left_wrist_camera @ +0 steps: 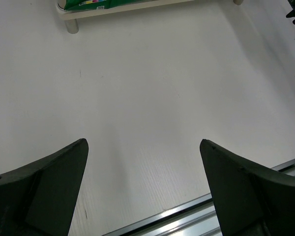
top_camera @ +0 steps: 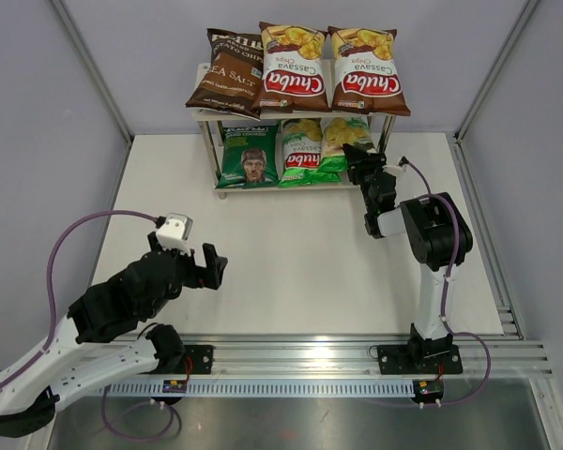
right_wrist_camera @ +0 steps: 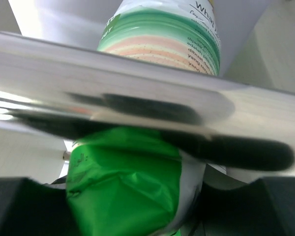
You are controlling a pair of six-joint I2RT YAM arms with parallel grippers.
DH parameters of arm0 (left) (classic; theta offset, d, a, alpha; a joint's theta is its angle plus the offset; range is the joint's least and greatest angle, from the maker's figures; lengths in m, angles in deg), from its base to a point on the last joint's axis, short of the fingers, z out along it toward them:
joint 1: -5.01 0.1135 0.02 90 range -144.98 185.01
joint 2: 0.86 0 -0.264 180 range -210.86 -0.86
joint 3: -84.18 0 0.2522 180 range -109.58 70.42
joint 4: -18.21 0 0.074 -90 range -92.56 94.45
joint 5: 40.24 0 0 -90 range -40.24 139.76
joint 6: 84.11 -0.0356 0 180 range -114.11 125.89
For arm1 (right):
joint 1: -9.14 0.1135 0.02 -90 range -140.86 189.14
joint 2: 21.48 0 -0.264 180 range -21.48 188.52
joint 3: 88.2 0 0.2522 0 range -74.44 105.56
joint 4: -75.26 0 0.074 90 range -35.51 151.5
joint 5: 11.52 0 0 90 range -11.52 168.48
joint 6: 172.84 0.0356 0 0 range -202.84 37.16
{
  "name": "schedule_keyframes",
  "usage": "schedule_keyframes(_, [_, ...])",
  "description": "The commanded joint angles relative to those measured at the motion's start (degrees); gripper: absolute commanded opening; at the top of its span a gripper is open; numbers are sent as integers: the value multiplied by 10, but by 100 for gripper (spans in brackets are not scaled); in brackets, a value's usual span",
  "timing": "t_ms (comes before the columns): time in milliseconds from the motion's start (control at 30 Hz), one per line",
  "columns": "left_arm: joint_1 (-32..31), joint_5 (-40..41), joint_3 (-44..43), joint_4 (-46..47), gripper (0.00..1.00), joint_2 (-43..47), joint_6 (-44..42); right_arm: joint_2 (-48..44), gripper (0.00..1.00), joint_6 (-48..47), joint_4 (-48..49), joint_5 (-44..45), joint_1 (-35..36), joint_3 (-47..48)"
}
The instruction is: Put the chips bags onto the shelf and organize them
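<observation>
R gripper (top_camera: 359, 163) pinches green bag (top_camera: 342, 137), shelf (top_camera: 204, 75) lower right end; L gripper (top_camera: 215, 267) wide open, empty, over table (top_camera: 291, 272).

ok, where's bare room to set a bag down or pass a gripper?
Free: the table between the shelf front and the arm bases, apart from the open left gripper near-left; also the strip left of the shelf. Crowded: both tiers, three bags each, with the right gripper shut on the green bag at lower right.
</observation>
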Motion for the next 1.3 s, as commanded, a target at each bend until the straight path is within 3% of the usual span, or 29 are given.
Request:
schedule_keyframes(0, [1, -8, 4, 22, 99, 5, -9, 7, 36, 11, 76, 47, -1, -14])
schedule_keyframes(300, [1, -7, 4, 22, 99, 11, -9, 14, 38, 33, 58, 54, 13, -55])
schedule_keyframes(400, [1, -8, 5, 22, 99, 12, -9, 4, 43, 37, 35, 57, 18, -60])
schedule_keyframes(633, [1, -7, 6, 22, 99, 13, -8, -32, 52, 34, -130, 57, 17, -45])
schedule_keyframes(900, [1, -10, 6, 23, 99, 17, -9, -86, 79, 18, -261, 28, 18, -31])
schedule_keyframes(1267, [1, -13, 8, 26, 99, 20, -9, -155, 84, -37, -376, -19, -9, -30])
